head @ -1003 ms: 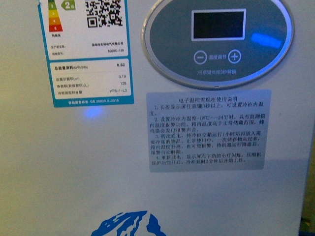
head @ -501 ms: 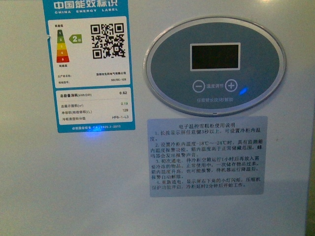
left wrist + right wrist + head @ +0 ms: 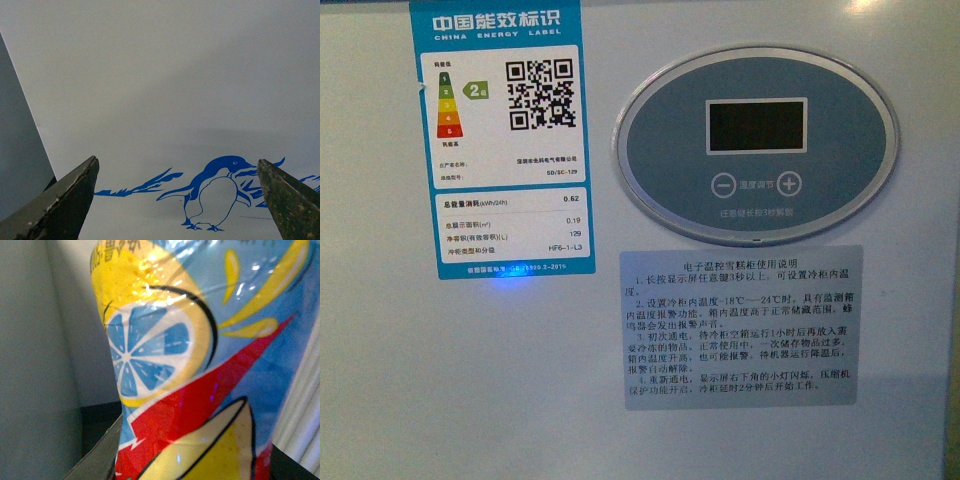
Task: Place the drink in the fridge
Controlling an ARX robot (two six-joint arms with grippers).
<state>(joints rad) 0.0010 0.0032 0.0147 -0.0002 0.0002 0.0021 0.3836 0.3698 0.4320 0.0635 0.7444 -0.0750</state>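
Item: drink [image 3: 200, 365]. I am holding it in my right claw [image 3: 195, 462], fingers pressing its labelled body, its long axis crossing them. It is filling the right wrist view.

Item: left claw [image 3: 176, 165]. I am carrying it wide and empty, facing the penguin print [image 3: 212, 195].

Item: fridge [image 3: 520, 380]. Its front is filling the front view, with the control panel [image 3: 756, 145] at upper right and the energy label [image 3: 500, 140] at upper left. No opening is showing. I am judging it lies above, so the drink is needing to travel up and over.
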